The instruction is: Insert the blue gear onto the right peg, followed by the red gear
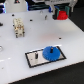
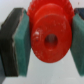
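Blue gear placed, red gear in hand.
The blue gear (image 1: 51, 52) sits on the plate (image 1: 33, 58); the fingers (image 2: 22, 40) clamp the red gear (image 2: 49, 36), not yet inserted.

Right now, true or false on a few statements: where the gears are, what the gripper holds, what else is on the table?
1. The wide flat blue gear sits on the grey, black-bordered plate. True.
2. The small red gear lies loose on the table. False: the gripper is shut on it between teal pads.
3. The red gear is already stacked on the blue gear. False: it is far from the plate, at the back.
4. A beige blocky object stands on the white table. True.
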